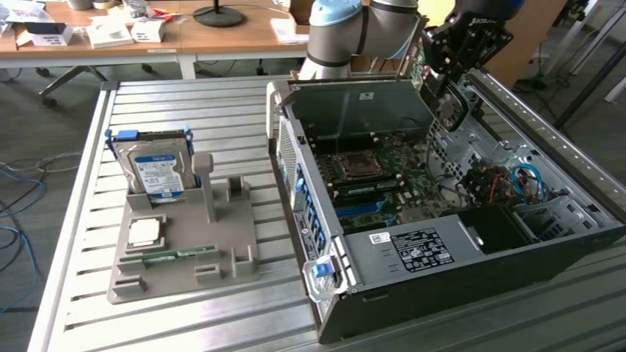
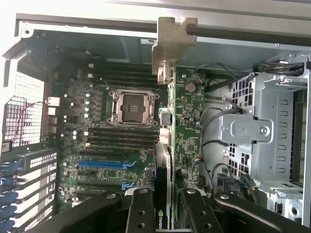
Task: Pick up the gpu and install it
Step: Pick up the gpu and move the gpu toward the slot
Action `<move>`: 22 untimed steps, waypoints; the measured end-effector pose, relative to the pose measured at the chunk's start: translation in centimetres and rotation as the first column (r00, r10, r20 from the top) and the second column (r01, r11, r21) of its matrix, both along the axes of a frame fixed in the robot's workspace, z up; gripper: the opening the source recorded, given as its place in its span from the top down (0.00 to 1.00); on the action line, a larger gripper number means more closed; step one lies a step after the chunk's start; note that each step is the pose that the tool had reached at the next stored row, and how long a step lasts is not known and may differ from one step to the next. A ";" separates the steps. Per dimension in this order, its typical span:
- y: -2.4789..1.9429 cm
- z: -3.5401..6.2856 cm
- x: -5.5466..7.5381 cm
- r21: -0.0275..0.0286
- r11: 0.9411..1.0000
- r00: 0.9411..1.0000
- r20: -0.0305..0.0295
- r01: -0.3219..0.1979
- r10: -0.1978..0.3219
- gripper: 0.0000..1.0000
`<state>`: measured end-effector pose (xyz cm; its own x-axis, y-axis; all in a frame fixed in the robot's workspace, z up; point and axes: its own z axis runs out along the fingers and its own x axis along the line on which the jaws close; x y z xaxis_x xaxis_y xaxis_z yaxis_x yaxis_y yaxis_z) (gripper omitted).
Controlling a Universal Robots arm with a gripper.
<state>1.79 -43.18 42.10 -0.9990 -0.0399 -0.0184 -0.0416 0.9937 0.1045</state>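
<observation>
The end effector (image 2: 167, 213) pinched the gpu (image 2: 163, 174) between its two black fingers (image 2: 141, 213). The gpu sat edge-on over the green board (image 2: 121, 141) inside the open computer case (image 1: 470, 282). Its metal end was near the case wall. On the desk (image 1: 176, 95), beside the case, a gray holder (image 1: 186, 257) held a hard drive (image 1: 157, 172) standing up.

My gripper (image 2: 165, 196) and the gpu (image 2: 163, 170) clamped in it both run off the wrist view's edge, cutting off my hold.
</observation>
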 end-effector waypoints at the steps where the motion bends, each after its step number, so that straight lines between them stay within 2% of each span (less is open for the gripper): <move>1: 0.00 0.01 0.0 0.000 1.000 1.000 0.000 0.000 0.000 0.74; 4: 0.00 0.01 0.0 -0.005 1.000 1.000 0.000 0.007 -0.007 0.74; 6: 0.00 0.01 0.0 -0.013 1.000 1.000 0.000 0.009 -0.009 0.74; 10: 0.01 0.00 0.0 -0.022 1.000 1.000 0.000 0.010 -0.010 0.74; 14: 0.01 0.02 0.0 -0.026 1.000 1.000 0.000 0.010 -0.010 0.74; 22: 0.02 0.15 0.0 -0.026 1.000 1.000 -0.001 0.010 -0.010 0.74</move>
